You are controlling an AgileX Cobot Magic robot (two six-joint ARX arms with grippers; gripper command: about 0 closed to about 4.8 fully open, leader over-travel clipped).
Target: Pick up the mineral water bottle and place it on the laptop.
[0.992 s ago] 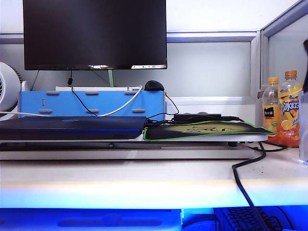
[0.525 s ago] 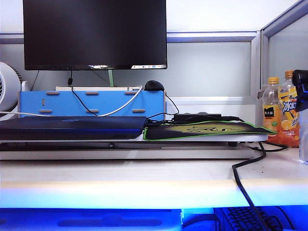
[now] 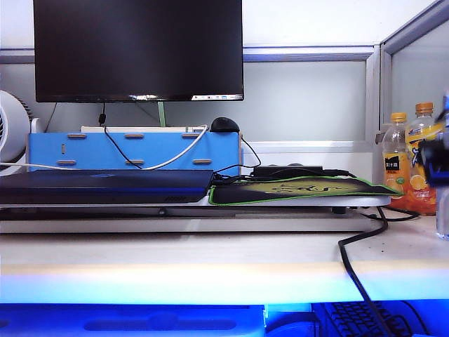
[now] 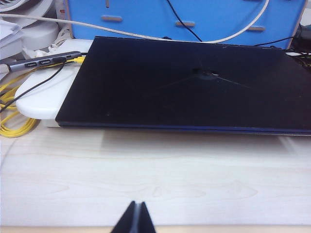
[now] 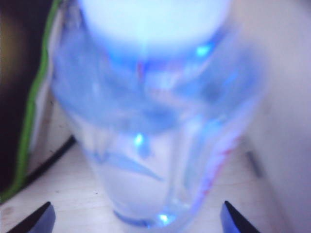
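The mineral water bottle point(image 5: 155, 131), clear blue-tinted with a white cap point(image 5: 153, 17), fills the right wrist view, blurred and very close. My right gripper point(image 5: 137, 222) is open, and its dark fingertips point(image 5: 36, 221) stand wide on either side of the bottle without touching it. In the exterior view this gripper point(image 3: 438, 158) is a dark blur at the far right edge, just above a pale sliver of the bottle point(image 3: 443, 210). The laptop point(image 3: 105, 186) lies closed on the left of the raised shelf. My left gripper point(image 4: 137, 216) is shut and empty over bare desk in front of the laptop point(image 4: 194, 82).
Two orange-capped juice bottles point(image 3: 396, 161) stand behind the right gripper. A green-edged mouse pad point(image 3: 302, 189) lies right of the laptop, and a black cable point(image 3: 354, 267) trails off the desk front. A monitor point(image 3: 137, 49) stands above a blue box point(image 3: 133, 151). Yellow cable point(image 4: 14, 116) lies by the laptop.
My right gripper has come down along the far right edge, from near the top of the partition to level with the juice bottles. The left gripper and the laptop have not moved.
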